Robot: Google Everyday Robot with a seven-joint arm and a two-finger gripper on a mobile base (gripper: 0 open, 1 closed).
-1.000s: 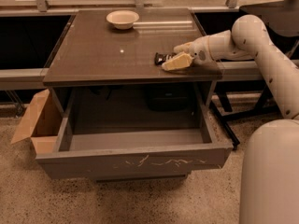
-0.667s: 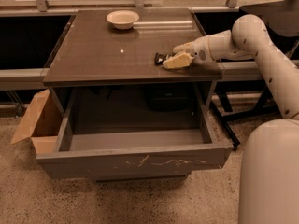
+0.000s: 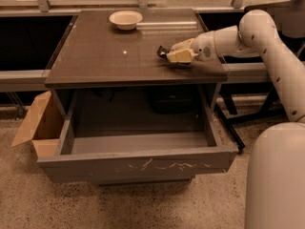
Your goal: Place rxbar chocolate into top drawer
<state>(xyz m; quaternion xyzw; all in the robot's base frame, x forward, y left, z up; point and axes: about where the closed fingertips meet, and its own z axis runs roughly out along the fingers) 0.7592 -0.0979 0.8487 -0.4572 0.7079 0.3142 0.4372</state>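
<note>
Dark-wrapped rxbar chocolate [image 3: 162, 53] is pinched at the end effector's [image 3: 177, 56] tip, on its bench-centre side near the right edge.

**A pale, round-shelled machine**

The robot's arm [image 3: 267, 46] was off-white all over, made of smooth, tube-like segments that met at a bulbous, ball-shaped joint. A couple of small dark dots marked its long lower shell. Its tool [image 3: 171, 56] was a creamier, yellower shade than the rest and sat low over the right part of the tabletop [image 3: 105, 56]. The base [image 3: 274, 175] was a broad, plain, pale column with a domed top.
</note>
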